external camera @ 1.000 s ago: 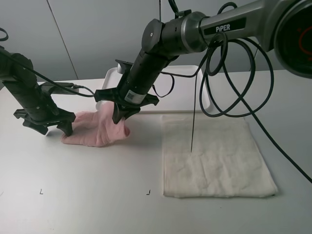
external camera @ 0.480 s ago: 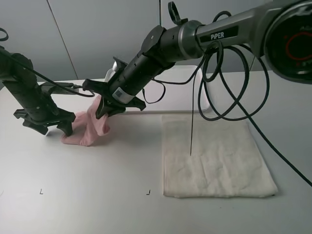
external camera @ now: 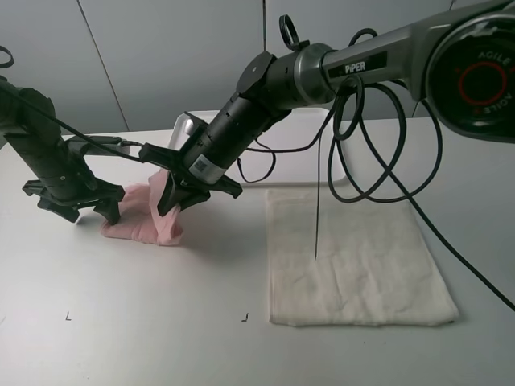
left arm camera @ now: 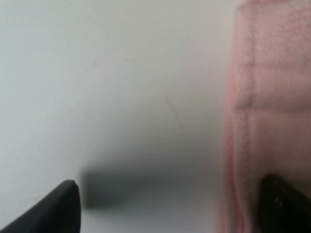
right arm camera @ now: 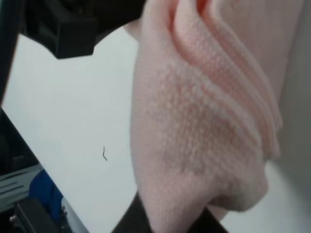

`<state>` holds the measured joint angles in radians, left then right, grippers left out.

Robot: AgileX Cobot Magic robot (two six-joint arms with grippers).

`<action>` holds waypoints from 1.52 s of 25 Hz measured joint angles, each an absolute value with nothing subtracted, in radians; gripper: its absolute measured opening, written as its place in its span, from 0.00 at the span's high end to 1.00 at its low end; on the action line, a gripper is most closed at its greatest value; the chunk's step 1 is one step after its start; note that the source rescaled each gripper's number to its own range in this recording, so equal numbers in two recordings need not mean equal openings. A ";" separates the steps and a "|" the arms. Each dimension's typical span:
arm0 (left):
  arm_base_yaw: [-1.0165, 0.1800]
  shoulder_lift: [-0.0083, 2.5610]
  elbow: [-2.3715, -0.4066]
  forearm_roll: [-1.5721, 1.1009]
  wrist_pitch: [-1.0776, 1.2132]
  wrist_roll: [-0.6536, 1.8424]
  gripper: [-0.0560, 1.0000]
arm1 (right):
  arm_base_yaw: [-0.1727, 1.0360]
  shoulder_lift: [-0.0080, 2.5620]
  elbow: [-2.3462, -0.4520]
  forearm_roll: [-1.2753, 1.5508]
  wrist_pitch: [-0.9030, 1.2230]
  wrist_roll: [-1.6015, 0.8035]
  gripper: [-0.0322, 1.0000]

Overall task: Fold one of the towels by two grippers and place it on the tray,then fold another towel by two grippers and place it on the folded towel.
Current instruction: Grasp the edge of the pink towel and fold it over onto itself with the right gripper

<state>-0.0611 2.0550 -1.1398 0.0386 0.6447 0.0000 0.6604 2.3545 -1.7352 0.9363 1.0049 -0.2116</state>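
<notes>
Since the pink towel (external camera: pixel 138 225) sags soft and light from our right gripper's (external camera: pixel 175 203) pinch — left gripper (external camera: pixel 84 212) spread wide beside it — we'd grasp a free corner.

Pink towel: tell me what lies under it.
The pink towel lies bunched on the white table, one part pinched up by the right gripper. Only tabletop shows around its edge; whatever its folds cover cannot be seen.
</notes>
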 joint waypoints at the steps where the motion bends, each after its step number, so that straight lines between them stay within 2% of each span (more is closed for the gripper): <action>1: -0.061 2.055 -1.140 0.039 0.645 0.000 0.05 | 0.655 2.354 -1.735 0.932 1.009 -0.212 0.92; 11: -0.061 2.055 -1.140 0.039 0.645 0.000 0.05 | 0.602 2.354 -1.735 0.871 1.018 -0.180 0.92; 18: -0.061 2.055 -1.140 0.039 0.645 0.000 0.05 | 0.602 2.354 -1.735 1.016 0.953 -0.193 0.92; 28: -0.061 2.055 -1.140 0.039 0.645 0.000 0.05 | 0.672 2.358 -1.735 1.037 0.816 -0.197 0.92; 38: -0.061 2.055 -1.140 0.039 0.645 0.000 0.05 | 0.697 2.457 -1.735 1.290 0.795 -0.332 0.92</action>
